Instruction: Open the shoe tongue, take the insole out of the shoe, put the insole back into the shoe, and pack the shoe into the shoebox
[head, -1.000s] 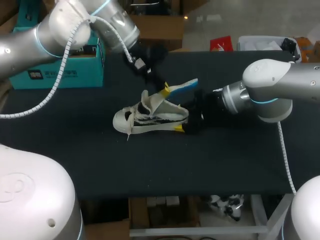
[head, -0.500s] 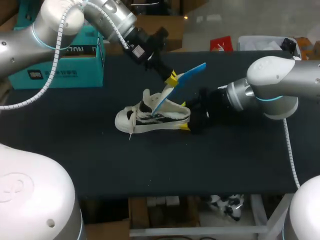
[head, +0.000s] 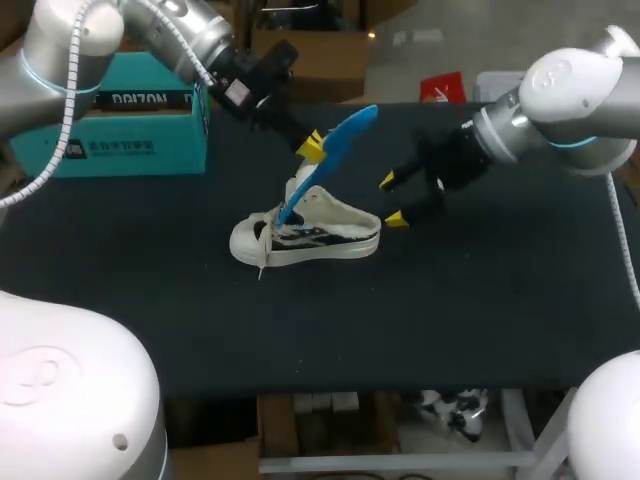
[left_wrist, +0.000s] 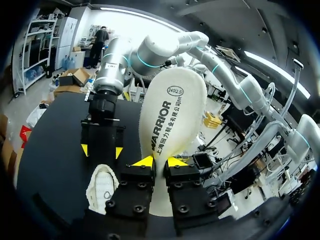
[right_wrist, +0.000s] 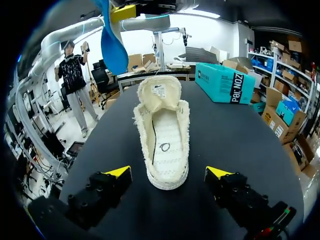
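Left hand (head: 313, 145): I have it clenched on the blue insole (head: 335, 160), both yellow tips pressed to its middle, held above the shoe (head: 305, 232).
Insole: lifted and tilted, pale printed side facing my left wrist camera (left_wrist: 172, 120). Its lower tip is near the tongue; I can't tell if they touch.
Shoe: upright on its sole mid-desk (head: 450, 300), toe towards my left side, tongue folded up, inside bare in the right wrist view (right_wrist: 162, 140).
Right hand (head: 391, 200): released, fingers spread wide, just off the heel and touching nothing. The heel sits ahead, between the tips (right_wrist: 168, 172).
Shoebox (head: 130, 130): teal, at the far left corner of the desk, well apart from the shoe.
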